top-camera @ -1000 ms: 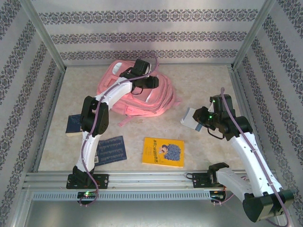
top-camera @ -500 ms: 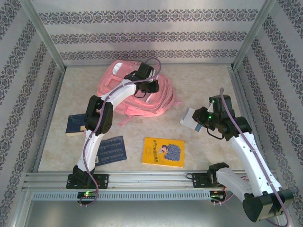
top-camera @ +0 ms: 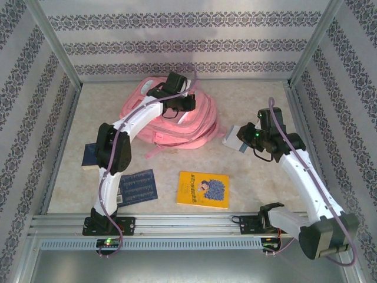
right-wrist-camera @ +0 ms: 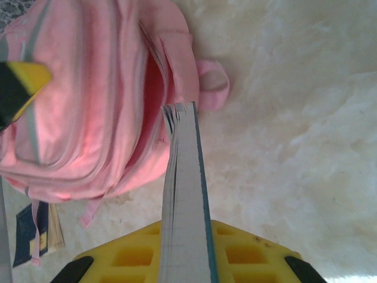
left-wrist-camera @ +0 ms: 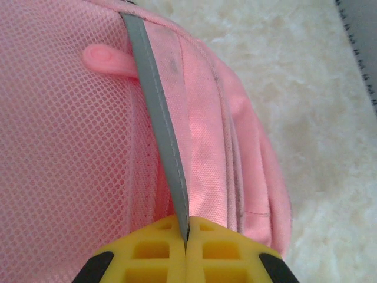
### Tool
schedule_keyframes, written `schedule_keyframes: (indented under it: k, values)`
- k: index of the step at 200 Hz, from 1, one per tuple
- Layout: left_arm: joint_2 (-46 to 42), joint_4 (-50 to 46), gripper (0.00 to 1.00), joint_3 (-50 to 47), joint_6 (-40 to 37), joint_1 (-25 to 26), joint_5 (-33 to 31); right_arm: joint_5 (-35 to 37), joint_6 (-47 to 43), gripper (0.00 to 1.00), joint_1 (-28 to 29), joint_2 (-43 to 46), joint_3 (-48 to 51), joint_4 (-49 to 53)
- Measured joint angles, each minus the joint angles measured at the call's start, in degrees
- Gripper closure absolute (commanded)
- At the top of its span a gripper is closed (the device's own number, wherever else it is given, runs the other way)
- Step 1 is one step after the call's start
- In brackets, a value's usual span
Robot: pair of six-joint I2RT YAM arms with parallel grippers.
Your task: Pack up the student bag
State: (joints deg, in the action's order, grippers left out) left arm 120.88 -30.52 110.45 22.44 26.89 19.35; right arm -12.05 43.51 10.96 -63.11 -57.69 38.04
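the pink backpack (top-camera: 197, 127) lies at 12 o'clock on the surface (top-camera: 247, 94). the left claw (left-wrist-camera: 186, 236) is clenched on its grey trim strip (left-wrist-camera: 158, 106). the right claw (right-wrist-camera: 185, 247) grasps a thin book (right-wrist-camera: 184, 177) at the bag's 3 o'clock. best to pull the mouth wide, then slide the book in edge-first.

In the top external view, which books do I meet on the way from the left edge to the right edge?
dark blue book → blue patterned book → yellow book → pale book in the right gripper. The student bag is not a book, so it is omitted.
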Motion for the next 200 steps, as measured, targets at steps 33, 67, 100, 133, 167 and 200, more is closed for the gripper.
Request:
schedule_keyframes:
  k: [33,67,100,133,167,200]
  values:
    - [-5.99,-0.35,1.0,-1.66,-0.02,-1.27,2.51,-1.51,3.3,0.95,-0.74,-5.03,0.07,-6.71]
    - [-10.29,-0.33,1.0,-5.22,-0.44,-1.9,6.58,-6.71,9.46,0.98,-1.01,-10.27,1.75,-18.93]
    - [-10.97,-0.85,0.74,-7.65,-0.55,-1.77,10.51,-13.99,19.06,1.0,-0.94,-17.99,3.13,-33.75]
    - [-11.47,-2.75,0.5,-7.23,-1.22,-0.48,8.92,-16.48,25.81,1.0,0.09,-20.63,3.13,-41.29]
    - [-12.63,-5.51,0.4,-5.14,-1.97,3.56,5.81,-17.59,30.18,1.0,0.98,-20.2,3.15,-46.07]
    - [-12.85,-8.37,0.36,-0.66,-3.91,7.96,3.48,-17.66,32.17,1.0,1.49,-18.47,4.5,-47.82]
